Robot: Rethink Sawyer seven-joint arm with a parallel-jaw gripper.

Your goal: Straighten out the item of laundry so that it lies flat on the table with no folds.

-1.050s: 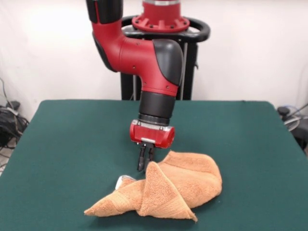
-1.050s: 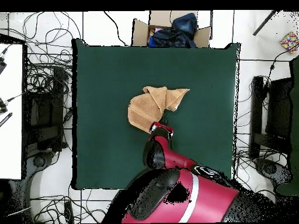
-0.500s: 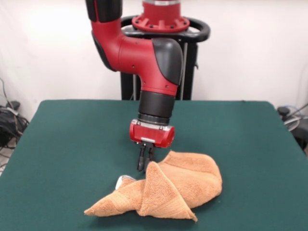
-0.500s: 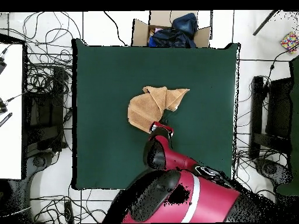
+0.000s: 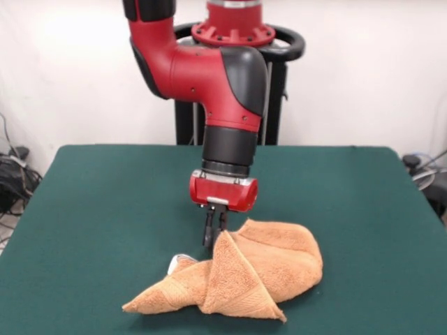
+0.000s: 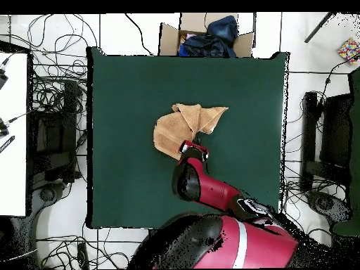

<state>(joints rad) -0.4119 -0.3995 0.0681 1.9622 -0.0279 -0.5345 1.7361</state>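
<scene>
An orange-tan towel lies crumpled near the middle of the dark green worktop. It is bunched and folded over itself, with a triangular flap standing up at the front and a twisted tail running off to one side. Nothing is flattened yet, so the straightening seems barely begun. The red arm's end effector hangs just behind the raised flap, its two dark fingers pressed close together. The flap hides their tips, so it is unclear whether they pinch cloth. A small white tag peeks out at the towel's edge. From overhead, the arm covers part of the towel.
</scene>
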